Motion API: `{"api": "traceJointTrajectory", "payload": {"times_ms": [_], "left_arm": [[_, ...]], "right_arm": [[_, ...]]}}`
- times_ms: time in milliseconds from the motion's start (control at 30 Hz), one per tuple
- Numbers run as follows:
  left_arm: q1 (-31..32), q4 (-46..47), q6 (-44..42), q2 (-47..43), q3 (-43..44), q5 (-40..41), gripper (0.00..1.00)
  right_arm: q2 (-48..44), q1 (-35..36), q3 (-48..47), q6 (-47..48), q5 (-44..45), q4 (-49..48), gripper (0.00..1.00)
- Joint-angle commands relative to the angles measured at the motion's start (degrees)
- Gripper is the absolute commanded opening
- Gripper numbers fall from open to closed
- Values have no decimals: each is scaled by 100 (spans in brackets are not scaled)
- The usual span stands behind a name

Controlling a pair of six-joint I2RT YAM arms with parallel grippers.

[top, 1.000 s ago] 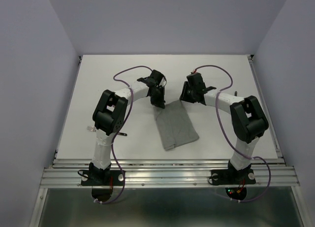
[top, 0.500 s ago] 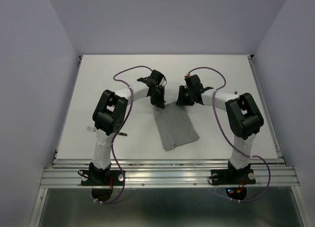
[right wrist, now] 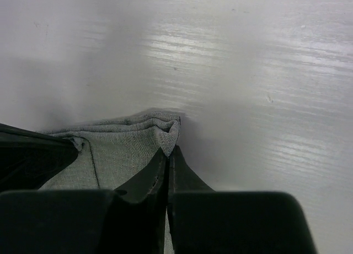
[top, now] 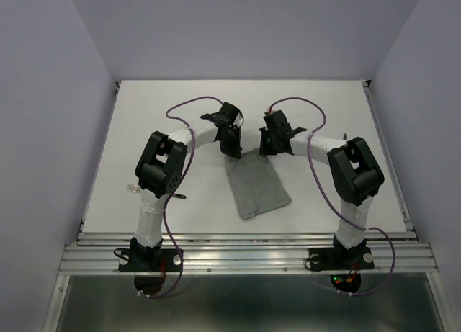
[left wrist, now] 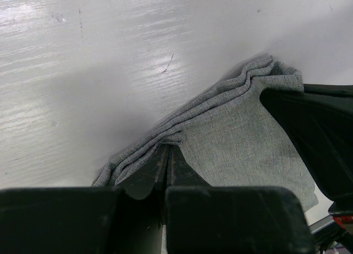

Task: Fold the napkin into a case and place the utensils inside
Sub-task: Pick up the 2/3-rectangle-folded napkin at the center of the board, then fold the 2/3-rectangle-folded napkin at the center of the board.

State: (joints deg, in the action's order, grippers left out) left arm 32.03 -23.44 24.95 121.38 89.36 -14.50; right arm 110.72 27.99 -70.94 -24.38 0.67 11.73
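The grey napkin lies folded in several layers as an oblong at the table's middle, its long axis running from far to near. My left gripper is shut on its far left corner; the left wrist view shows the tips pinching the layered edge of the napkin. My right gripper is shut on the far right corner, with the tips clamped on the folded napkin. A thin utensil with a shiny end lies left of the left arm, mostly hidden under it.
The white table has raised rails at its left and right sides and a metal frame along the near edge. Purple cables loop over both arms. The two grippers stand close together at the napkin's far end.
My right gripper has moved left toward the left gripper, carrying the napkin's far right corner with it. The napkin's far end is narrower. The left arm has not moved.
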Motion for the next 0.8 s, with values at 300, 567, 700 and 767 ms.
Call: {"api": "traceJointTrajectory", "payload": {"times_ms": [300,567,700,767], "left_arm": [[-21,-310,-34,131,-244,281,0],[-21,-310,-16,122,-253,281,0],[-21,-310,-8,96,-270,281,0],[-21,-302,1,87,-296,281,0]], "right_arm": [[-789,760,-17,-549,276,14,1],[-368,1209,-219,-814,250,-83,1],[-200,1262,-245,-919,223,-162,1],[-156,1262,-245,-981,223,-179,1]]}}
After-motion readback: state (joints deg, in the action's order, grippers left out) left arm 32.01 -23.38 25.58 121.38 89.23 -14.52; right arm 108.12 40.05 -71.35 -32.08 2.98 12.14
